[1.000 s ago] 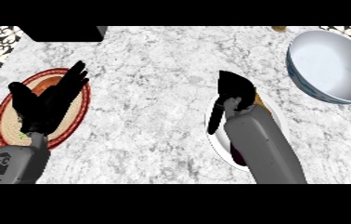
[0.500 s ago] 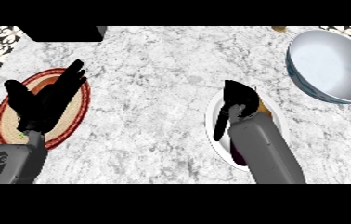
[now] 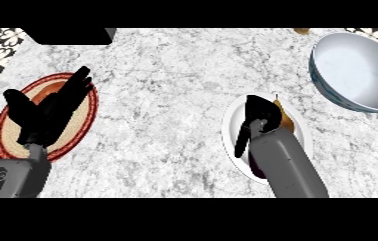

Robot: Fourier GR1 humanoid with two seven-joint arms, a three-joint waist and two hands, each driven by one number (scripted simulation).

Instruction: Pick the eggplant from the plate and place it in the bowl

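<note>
Head view. The right hand (image 3: 255, 116) was over the white plate (image 3: 233, 127) at the near right, its fingers curled downward toward the eggplant (image 3: 258, 169); whether they had closed round it could not be told, since hand and forearm hid most of it. The eggplant lay on the plate, showing only as a dark purple patch at the near rim beside the grey forearm, with a brownish pear (image 3: 285, 119) just right of the hand. Judged from its kind, it would be light, smooth and somewhat slippery, with skin that bruises under pinching; a hold across the thick middle would likely suit best. The bowl (image 3: 327, 83), pale and grey-rimmed, sat at the far right, apart from the plate. The left hand (image 3: 46, 116) rested open, fingers straight, over a red-rimmed mat (image 3: 90, 116) at the left.
</note>
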